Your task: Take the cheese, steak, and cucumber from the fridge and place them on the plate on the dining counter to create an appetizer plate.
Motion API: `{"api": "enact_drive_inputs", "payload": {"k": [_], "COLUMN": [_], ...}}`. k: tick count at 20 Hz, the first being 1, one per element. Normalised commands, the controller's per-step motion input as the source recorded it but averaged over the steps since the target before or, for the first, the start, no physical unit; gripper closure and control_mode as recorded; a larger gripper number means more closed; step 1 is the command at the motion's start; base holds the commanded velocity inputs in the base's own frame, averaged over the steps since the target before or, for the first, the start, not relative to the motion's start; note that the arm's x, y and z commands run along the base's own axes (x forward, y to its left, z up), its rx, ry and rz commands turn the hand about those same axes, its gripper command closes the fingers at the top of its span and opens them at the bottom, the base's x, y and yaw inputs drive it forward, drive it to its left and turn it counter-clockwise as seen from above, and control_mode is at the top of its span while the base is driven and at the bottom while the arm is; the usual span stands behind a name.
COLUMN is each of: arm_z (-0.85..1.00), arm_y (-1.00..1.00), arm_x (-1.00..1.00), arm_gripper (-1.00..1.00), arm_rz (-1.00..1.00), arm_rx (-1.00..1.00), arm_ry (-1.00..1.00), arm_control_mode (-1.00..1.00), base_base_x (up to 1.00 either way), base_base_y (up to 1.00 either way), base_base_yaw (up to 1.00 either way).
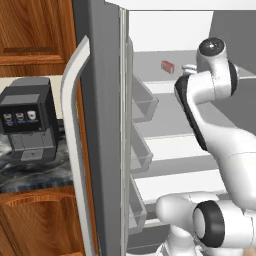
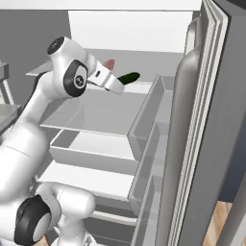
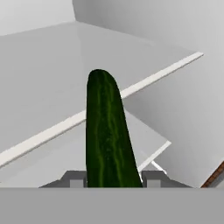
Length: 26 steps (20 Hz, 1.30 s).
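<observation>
The gripper (image 3: pixel 112 179) reaches inside the open fridge (image 1: pixel 107 125), its fingers (image 3: pixel 75 178) partly spread and pinching the cucumber (image 3: pixel 106 131) above a shelf; the steak (image 1: pixel 167 66) lies farther back.

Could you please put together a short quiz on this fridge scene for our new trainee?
1. True or false: the gripper holds the cucumber.
2. Which food lies on the upper fridge shelf behind the arm? A steak, B cheese, C bread.
3. Fill in: both fridge doors stand ____.

Key
1. True: the cucumber sticks out from between the fingers.
2. A: the steak.
3. open
</observation>
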Motion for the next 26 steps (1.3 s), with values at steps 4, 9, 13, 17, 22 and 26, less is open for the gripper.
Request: {"api": "enact_drive_inputs", "payload": {"k": [4, 9, 13, 17, 22, 26], "arm_z": [-0.21, -0.22, -0.14, -0.03, 0.00, 0.00], "arm_y": [0.00, 0.11, 0.41, 0.52, 0.52, 0.00], "arm_x": [-1.00, -0.96, -0.46, -0.01, -0.28, 0.00], "arm_gripper": [1.00, 1.00, 1.00, 1.00, 1.00, 1.00], "arm_rz": [0.58, 0.60, 0.45, 0.25, 0.02, 0.00], "arm_rx": [0.10, 0.02, 0.00, 0.00, -0.01, 0.00], "arm_ry": [0.00, 0.00, 0.03, 0.17, 0.13, 0.00], "arm_control_mode": [-1.00, -1.00, -1.00, -1.00, -1.00, 1.00], "base_base_x": [0.00, 0.00, 0.00, 0.00, 0.00, -0.86], "base_base_y": [0.00, 0.00, 0.00, 0.00, 0.00, 0.38], "base_base_yaw": [0.00, 0.00, 0.00, 0.00, 0.00, 0.00]}}
